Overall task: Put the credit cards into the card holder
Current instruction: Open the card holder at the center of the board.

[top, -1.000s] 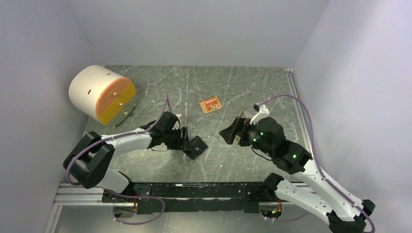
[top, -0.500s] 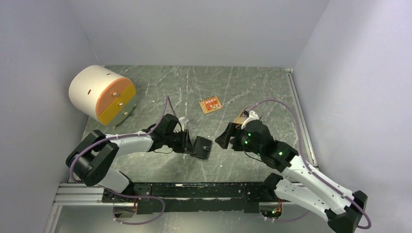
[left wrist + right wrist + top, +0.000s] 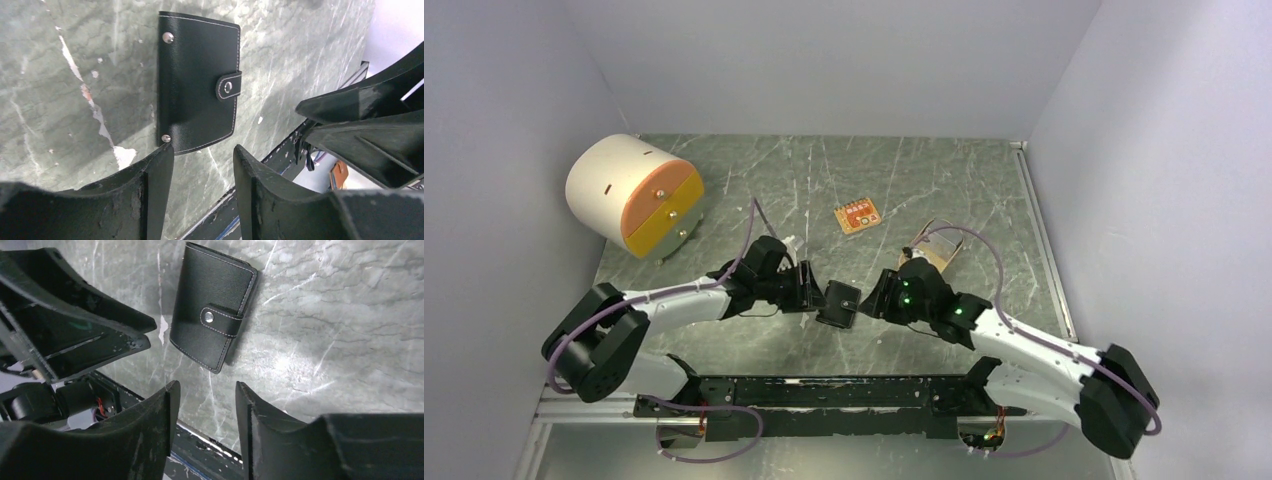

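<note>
Marbled green bench [image 3: 924,180] bears the snapped-shut black leather card holder [image 3: 838,303], flanked for unsnapping by parted, empty left fingers [image 3: 150,200] at 9 o'clock and right fingers [image 3: 150,425] at 3.

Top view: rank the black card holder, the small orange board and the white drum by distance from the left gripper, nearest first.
1. card holder: just right of the left gripper, between the two arms.
2. small orange board: farther back, mid-table.
3. white drum: back-left corner, clearly farthest.
</note>
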Controlling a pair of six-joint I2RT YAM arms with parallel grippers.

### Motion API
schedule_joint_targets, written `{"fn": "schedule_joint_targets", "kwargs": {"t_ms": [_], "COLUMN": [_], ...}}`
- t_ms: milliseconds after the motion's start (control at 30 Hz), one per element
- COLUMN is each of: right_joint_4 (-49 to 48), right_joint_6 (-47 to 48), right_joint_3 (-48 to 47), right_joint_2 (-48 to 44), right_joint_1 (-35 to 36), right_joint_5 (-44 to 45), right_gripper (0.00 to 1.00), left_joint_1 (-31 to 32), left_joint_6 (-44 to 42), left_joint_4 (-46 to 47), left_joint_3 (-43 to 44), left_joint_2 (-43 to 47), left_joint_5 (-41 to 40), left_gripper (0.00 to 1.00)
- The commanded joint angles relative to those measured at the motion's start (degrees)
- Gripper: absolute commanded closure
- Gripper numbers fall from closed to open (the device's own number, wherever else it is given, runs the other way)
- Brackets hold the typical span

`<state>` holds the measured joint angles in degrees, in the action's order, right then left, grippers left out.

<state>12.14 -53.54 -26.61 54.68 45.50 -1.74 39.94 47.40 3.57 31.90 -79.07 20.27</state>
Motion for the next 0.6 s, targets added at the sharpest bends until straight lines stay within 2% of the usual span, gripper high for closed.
{"fn": "schedule_joint_targets", "kwargs": {"t_ms": [0,167,333,567], "right_joint_4": [-7.5,-11.4,-13.6,-17.4], "right_joint_6": [-1.6,-1.1,-1.1,-0.2], "right_joint_3": [0.3,-0.1,-0.6,-0.3], "right_joint_2": [6.2,12.5,19.1,24.6], "right_joint_1": [0.3,0.7,1.2,2.2], "right_joint_5": [-2.3,-2.8,-3.2,-4.1], "right_gripper": [0.57,0.76,0.78,0.79], "left_joint_1": [-1.6,-2.2,-2.2,-2.2], "left_joint_6": [-0.4,-1.1,-3.3,-3.4], "left_joint_4": [0.1,4.9,2.8,7.2], "left_joint_3": [-1.0,-1.2,1.1,1.2], "left_joint_2": [-0.7,-2.9,-5.6,-9.0], "left_joint_5": [-1.5,2.0,0.9,4.6], "left_gripper": [0.47,0.45,0.42,0.40]}}
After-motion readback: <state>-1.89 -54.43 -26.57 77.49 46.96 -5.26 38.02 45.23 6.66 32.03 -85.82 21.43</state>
